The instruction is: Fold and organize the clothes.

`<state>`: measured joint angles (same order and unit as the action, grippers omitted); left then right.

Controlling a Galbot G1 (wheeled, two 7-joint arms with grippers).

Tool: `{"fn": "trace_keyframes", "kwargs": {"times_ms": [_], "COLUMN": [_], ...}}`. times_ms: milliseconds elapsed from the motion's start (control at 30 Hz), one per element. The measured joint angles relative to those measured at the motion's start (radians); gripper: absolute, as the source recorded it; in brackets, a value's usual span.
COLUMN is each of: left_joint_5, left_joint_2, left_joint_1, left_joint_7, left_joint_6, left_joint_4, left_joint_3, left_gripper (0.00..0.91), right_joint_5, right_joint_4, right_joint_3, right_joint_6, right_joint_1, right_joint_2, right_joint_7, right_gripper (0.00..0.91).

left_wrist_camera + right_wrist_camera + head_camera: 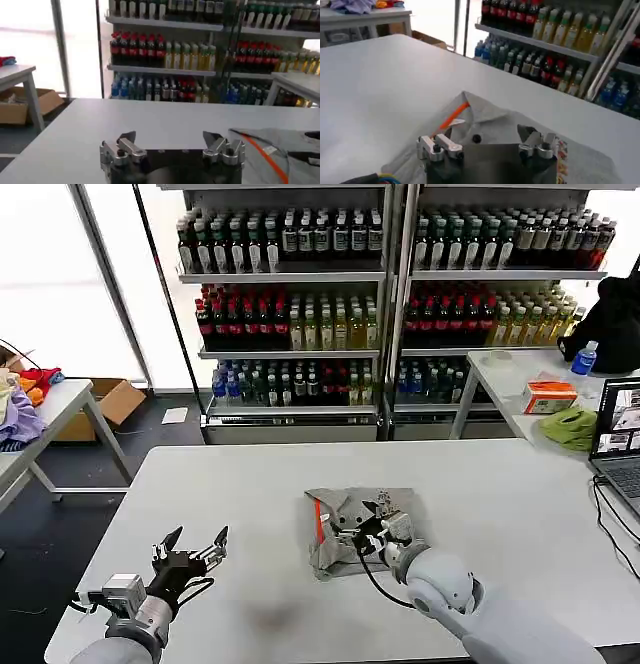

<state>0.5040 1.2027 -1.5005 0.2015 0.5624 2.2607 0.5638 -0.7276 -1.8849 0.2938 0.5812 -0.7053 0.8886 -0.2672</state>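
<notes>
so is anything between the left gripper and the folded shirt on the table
Nothing visible. The left gripper hangs open over bare table, and the stretch between it and the folded grey shirt holds no objects. The right gripper is open right over the shirt, over its middle.

shirt (345,529): right part hidden by right gripper (378,527) | graphic unreadable
</notes>
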Motion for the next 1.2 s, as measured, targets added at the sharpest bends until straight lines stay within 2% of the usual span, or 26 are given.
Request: {"fn": "trace_keyframes", "kwargs": {"times_ms": [567, 900, 1200], "left_joint_5": [-0.003, -0.005, -0.011], "left_joint_2": [0.0, 0.0, 0.012], "left_joint_1": [-0.011, -0.009, -0.002], "left_joint_7": [-0.002, -0.002, -0.005], "left_joint_6": [-0.002, -0.002, -0.002], "left_joint_4": [0.004, 0.005, 0.003], "left_joint_3": [-0.001, -0.002, -0.015], "left_gripper": [0.907, 0.907, 0.907], "right_joint_5": [-0.02, -0.05, -0.075], "right_joint_4": [-0.007, -0.053, -0.136], "right_joint_3": [0.07, 0.061, 0.008], "right_joint_6": [0.003, 0.004, 0.004], "right_joint_1": [-0.012, -0.051, -0.107], "right_joint_2": [-0.042, -0.078, -0.12], "right_joint_7": [-0.015, -0.031, -0.041], "right_gripper": [0.907, 0.897, 0.887]}}
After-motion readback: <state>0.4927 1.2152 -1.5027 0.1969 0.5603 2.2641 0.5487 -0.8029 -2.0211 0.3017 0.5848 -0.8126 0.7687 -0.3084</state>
